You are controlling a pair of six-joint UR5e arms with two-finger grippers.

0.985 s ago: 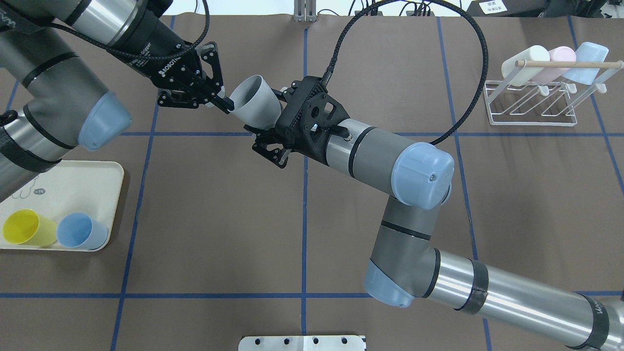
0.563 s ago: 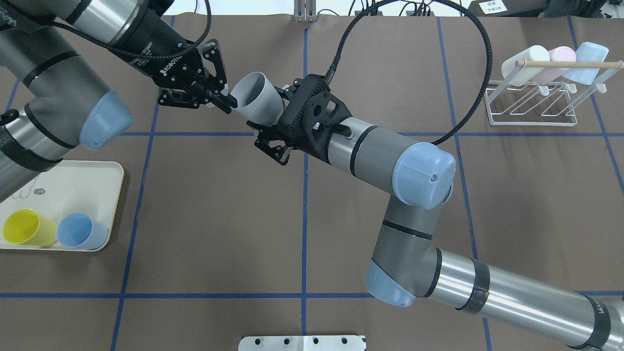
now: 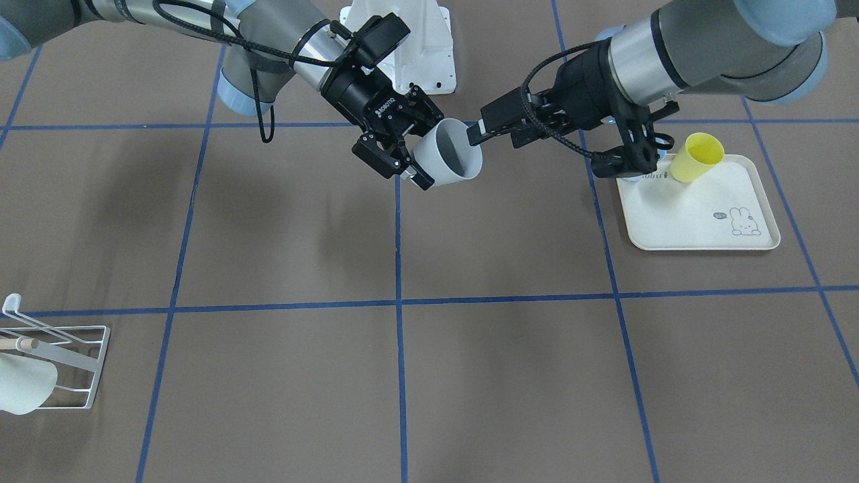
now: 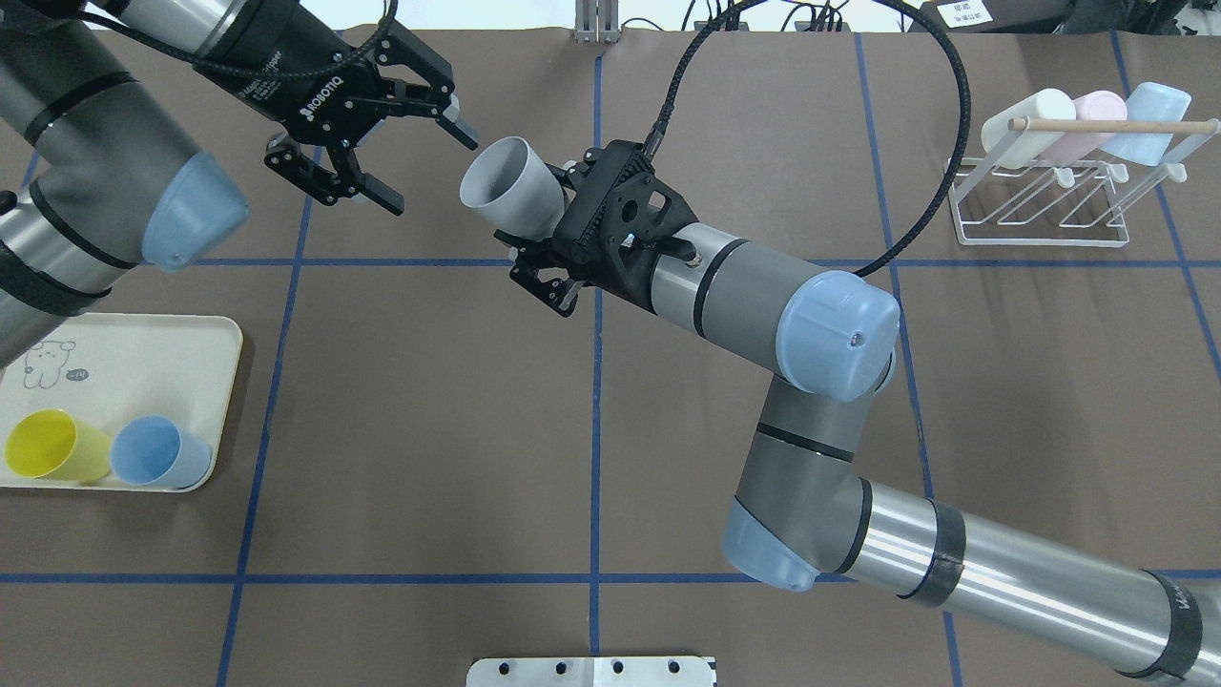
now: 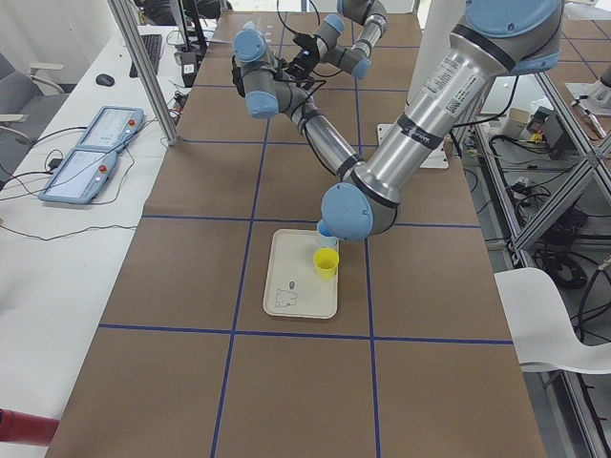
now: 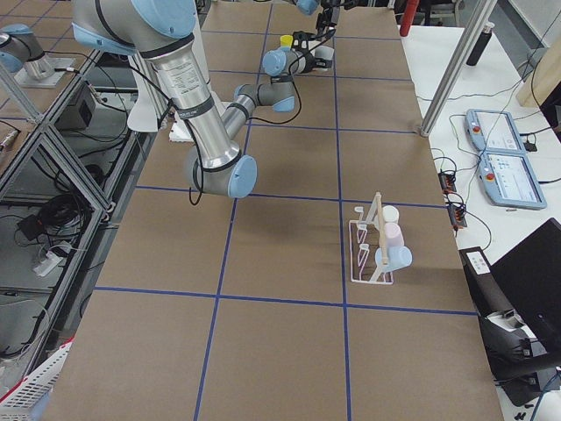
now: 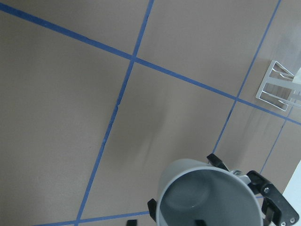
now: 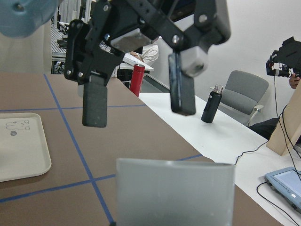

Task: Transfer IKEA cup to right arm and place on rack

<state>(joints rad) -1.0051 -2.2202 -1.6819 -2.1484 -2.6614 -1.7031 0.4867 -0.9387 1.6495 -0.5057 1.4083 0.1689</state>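
Observation:
The grey IKEA cup [image 4: 504,186] lies tilted in the air over the table's middle, mouth toward my left arm. My right gripper [image 4: 536,227] is shut on the cup's base end; it also shows in the front view [image 3: 419,151] holding the cup [image 3: 448,161]. My left gripper [image 4: 431,174] is open and empty, a short way off the cup's rim. In the right wrist view its two fingers [image 8: 94,106] hang spread above the cup's rim [image 8: 174,193]. The left wrist view looks into the cup [image 7: 207,197]. The white wire rack [image 4: 1040,205] stands at the far right.
The rack holds a cream cup [image 4: 1030,124], a pink cup [image 4: 1087,119] and a light-blue cup [image 4: 1149,114] under its dowel. A cream rabbit-print tray [image 4: 191,334] at the near left holds a yellow cup [image 4: 52,446] and a blue cup [image 4: 157,451].
My left gripper has opened, let go of the cup's rim and drawn back from it. My right gripper has closed on the cup.

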